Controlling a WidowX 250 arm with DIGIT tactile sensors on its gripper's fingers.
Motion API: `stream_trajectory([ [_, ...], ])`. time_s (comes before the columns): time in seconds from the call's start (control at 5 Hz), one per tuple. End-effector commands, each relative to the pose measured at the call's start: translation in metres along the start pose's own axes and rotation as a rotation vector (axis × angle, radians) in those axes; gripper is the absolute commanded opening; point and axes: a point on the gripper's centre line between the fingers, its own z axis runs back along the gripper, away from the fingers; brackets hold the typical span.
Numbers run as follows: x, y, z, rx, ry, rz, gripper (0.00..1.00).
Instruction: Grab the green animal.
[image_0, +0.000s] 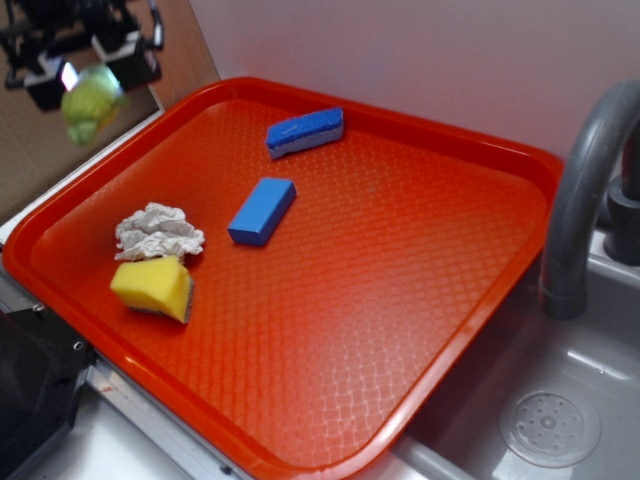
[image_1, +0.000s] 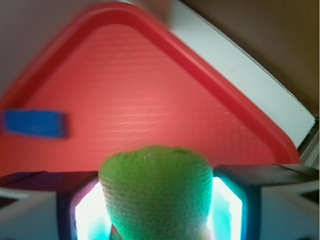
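Note:
The green animal (image_0: 88, 104), a fuzzy yellow-green plush, hangs blurred in the air above the tray's far left corner, held by my gripper (image_0: 85, 78). In the wrist view the green animal (image_1: 156, 192) fills the space between the two jaws, which press on it from both sides. My gripper (image_1: 156, 210) is shut on it, well above the red tray (image_1: 125, 100).
On the red tray (image_0: 400, 330) lie a crumpled white paper wad (image_0: 157, 231), a yellow sponge (image_0: 153, 287), a blue block (image_0: 262, 211) and a blue-and-white sponge (image_0: 305, 131). A grey faucet (image_0: 585, 190) and sink (image_0: 550, 425) stand at the right.

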Motion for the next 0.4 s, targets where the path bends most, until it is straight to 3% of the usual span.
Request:
stream_trajectory([
  [0.0,-0.0324,-0.0280,0.0764,-0.169,-0.010,-0.152,0.00],
  [0.2,-0.0273,-0.0339,0.0808,-0.202,0.043,-0.191,0.00],
])
